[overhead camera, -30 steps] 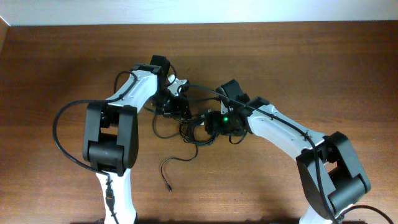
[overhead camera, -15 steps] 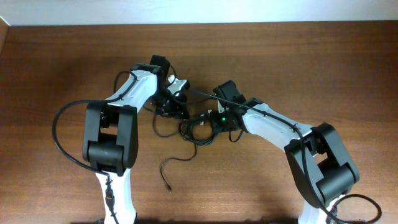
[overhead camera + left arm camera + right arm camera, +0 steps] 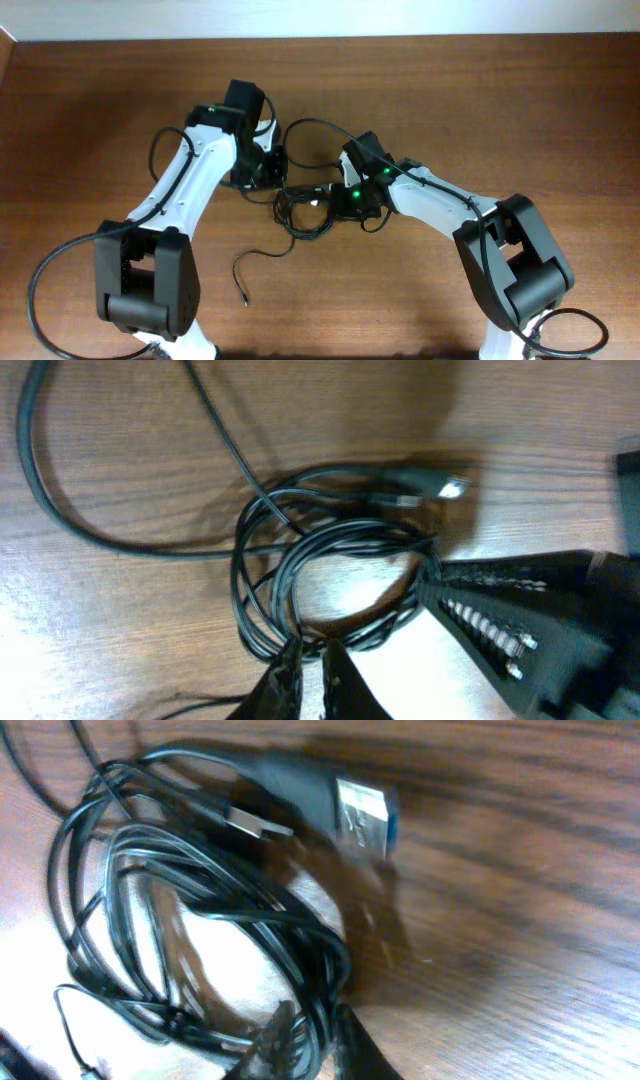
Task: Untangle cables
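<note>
The cables [image 3: 303, 228] lie as a knotted black coil on the wood between the two arms, and one loose tail [image 3: 243, 283] trails toward the front. In the left wrist view the coil [image 3: 262, 595] loops round a bare patch, with a plug end [image 3: 443, 488] at its top. My left gripper [image 3: 279, 188] [image 3: 311, 672] is shut on nothing, raised above the coil. My right gripper [image 3: 336, 199] [image 3: 312, 1042] is shut on several strands at the coil's edge. Two metal plug ends [image 3: 362, 812] [image 3: 248, 821] show beyond the coil [image 3: 130, 870].
The brown wooden table [image 3: 500, 90] runs to a pale wall at the back. The right arm's ridged finger [image 3: 500, 622] crosses the left wrist view at the right. A thick black wire [image 3: 40, 290] loops beside the left arm's base.
Only the right gripper has closed onto the coil. The left arm has swung leftward, and the coil and its loose tail have moved a little to the left.
</note>
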You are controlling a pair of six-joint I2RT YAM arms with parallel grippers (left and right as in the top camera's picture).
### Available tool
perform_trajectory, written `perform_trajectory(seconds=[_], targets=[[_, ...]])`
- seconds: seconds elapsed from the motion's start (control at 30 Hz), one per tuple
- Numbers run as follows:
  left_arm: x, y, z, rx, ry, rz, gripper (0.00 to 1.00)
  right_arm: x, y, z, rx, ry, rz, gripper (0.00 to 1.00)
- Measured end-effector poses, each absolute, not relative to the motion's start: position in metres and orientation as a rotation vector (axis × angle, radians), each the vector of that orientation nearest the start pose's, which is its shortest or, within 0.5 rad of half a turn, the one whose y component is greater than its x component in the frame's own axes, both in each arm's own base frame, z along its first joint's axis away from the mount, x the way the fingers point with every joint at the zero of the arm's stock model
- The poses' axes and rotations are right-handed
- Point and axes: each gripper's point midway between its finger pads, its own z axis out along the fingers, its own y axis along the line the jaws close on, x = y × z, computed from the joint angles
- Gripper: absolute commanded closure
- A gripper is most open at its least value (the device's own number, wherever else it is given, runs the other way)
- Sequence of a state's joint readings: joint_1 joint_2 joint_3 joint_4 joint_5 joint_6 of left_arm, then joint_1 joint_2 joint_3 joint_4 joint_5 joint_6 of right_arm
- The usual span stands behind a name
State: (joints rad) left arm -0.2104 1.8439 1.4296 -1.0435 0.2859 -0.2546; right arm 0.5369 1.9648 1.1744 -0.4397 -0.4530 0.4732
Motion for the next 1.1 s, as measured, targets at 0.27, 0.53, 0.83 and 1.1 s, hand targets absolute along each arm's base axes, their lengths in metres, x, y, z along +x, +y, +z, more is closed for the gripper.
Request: perform_trajectory(seconds=[0.27, 0.53, 0.83, 1.1], targets=[[0.323, -0.116, 0.040, -0.228, 3.132, -0.433, 0.82, 0.315, 0.280, 0.013, -0.256, 2.925, 0.874, 0.43], [0.330, -0.099, 0.028, -0.224, 3.090, -0.267, 0.81, 0.337, 0.245, 0.018, -0.181, 2.901, 0.969, 0.40], [0.319, -0.117, -0.001, -0.130, 3.059, -0.281, 0.91, 0.327, 0.245, 0.015, -0.211, 2.924, 0.985, 0.40], [0.307, -0.125, 0.005, 0.005, 3.109, -0.395, 0.76, 0.318, 0.255, 0.015, -0.264, 2.925, 1.008, 0.39]])
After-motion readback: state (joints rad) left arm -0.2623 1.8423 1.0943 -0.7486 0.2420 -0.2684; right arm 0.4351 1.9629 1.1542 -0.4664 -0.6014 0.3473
